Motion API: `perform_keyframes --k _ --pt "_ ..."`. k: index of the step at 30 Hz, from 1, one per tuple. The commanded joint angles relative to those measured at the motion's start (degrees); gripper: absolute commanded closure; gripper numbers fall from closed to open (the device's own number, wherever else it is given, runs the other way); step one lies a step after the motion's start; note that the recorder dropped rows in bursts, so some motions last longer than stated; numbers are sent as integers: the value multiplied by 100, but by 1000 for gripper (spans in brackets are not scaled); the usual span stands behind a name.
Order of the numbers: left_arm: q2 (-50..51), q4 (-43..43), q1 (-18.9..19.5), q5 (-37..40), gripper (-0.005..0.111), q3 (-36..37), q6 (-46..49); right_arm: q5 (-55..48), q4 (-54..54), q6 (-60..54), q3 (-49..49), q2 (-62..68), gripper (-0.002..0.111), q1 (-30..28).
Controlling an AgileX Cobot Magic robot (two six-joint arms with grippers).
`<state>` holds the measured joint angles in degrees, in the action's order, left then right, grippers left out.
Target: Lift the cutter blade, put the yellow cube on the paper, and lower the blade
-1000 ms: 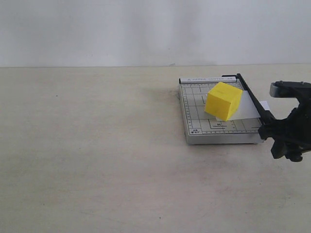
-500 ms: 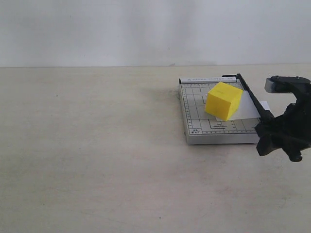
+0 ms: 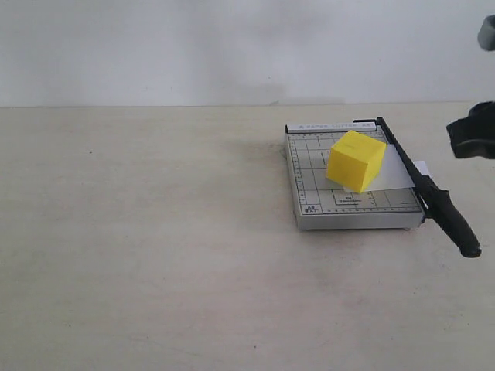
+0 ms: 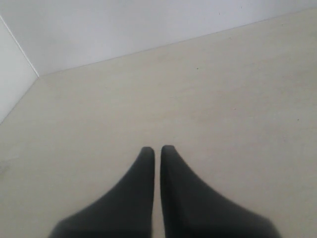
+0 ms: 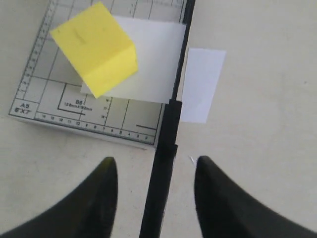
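The right gripper (image 5: 156,158) has risen off the lowered cutter blade (image 3: 433,197), jaws apart and empty, the left gripper (image 4: 154,148) pinched together, the yellow cube (image 3: 355,161) resting on the paper (image 3: 394,171), beige table (image 3: 155,232), white wall (image 3: 232,46) behind.

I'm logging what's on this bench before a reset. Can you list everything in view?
table: one, beige, under everything
wall: one, white, behind the table
cutter base: one, grey with a grid, on the table
cutter blade: one, black, lowered along the base's edge, handle past the front
paper: one sheet, white, on the base
paper strip: one, white, on the table beyond the blade
yellow cube: one, yellow, on the paper
left gripper: one, black, shut, over bare table
right gripper: one, black, open, above the blade handle, holding nothing
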<state>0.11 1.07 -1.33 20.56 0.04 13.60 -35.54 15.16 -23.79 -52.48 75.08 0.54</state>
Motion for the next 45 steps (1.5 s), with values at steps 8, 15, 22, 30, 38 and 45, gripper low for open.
perform_keyframes --k 8,15,22,30,38,45 --pt "-11 -57 14 2 102 -4 -55 437 1888 -1291 276 -2308 108 -2" --pt "-11 -57 14 2 102 -4 -55 1109 2304 -1925 1762 -4284 108 -2" --pt "-11 -57 14 2 102 -4 -55 1015 2304 -1795 2695 -6066 108 -2" --pt "-11 -57 14 2 102 -4 -55 595 2291 -1485 3044 -7015 108 -2" --pt "-11 -57 14 2 102 -4 -55 786 2303 -1101 3044 -7120 108 -2" --pt "-11 -57 14 2 102 -4 -55 786 2303 -1101 3044 -7120 108 -2"
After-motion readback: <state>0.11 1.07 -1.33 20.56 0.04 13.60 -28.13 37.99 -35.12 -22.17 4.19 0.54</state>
